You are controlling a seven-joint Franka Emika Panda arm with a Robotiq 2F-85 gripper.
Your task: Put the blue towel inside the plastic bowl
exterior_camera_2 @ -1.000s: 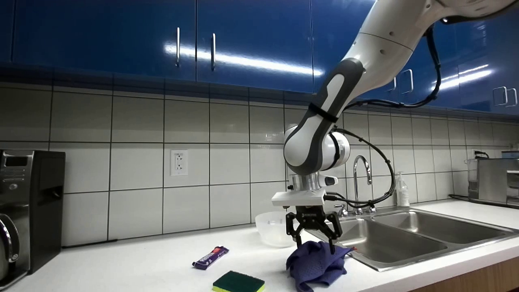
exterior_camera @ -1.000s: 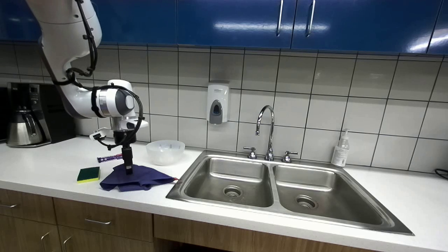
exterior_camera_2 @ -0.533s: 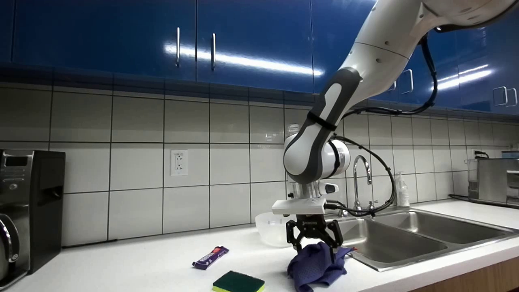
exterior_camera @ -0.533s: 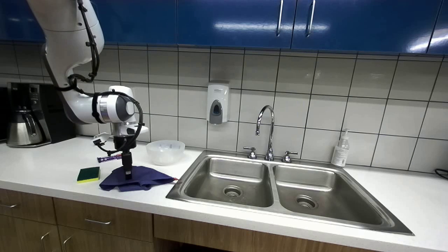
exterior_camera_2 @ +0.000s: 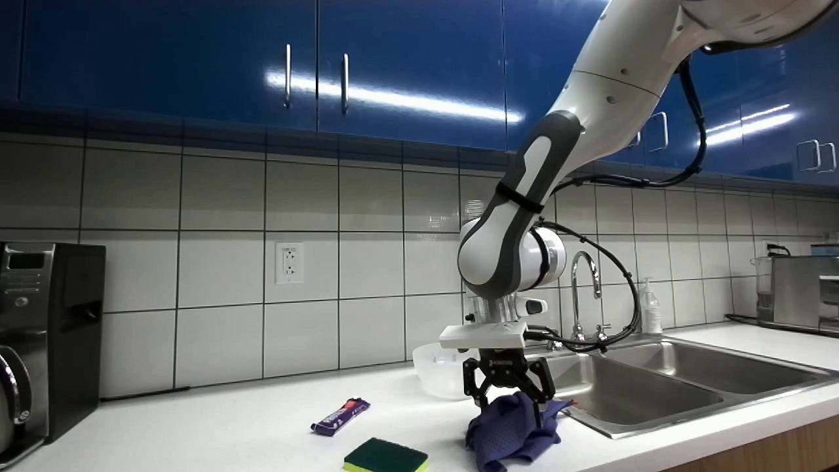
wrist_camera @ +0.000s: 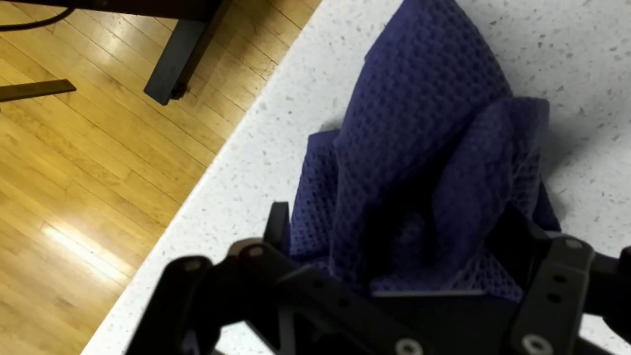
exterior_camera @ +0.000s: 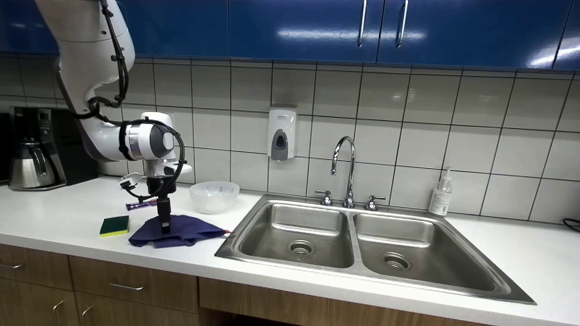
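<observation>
In an exterior view, the end effector (exterior_camera: 165,230) points down at the blue towel (exterior_camera: 189,229) on the bench (exterior_camera: 59,212), near the plastic bowl (exterior_camera: 214,200).

ok the arm (exterior_camera_2: 603,121) is mostly glossy white, with a dark grey panel (exterior_camera_2: 566,126) around a white inset (exterior_camera_2: 537,153) and small round caps (exterior_camera_2: 611,99) dotted about. Black cables (exterior_camera: 122,72) hang off its right side in both exterior views, plus a black strap (exterior_camera_2: 519,198) and silver band (exterior_camera: 134,141). Flat white block (exterior_camera_2: 483,336), then the gripper (exterior_camera_2: 511,410): basically all black, tiny unreadable lettering (exterior_camera_2: 501,362), shiny round screws (wrist_camera: 408,346)
</observation>
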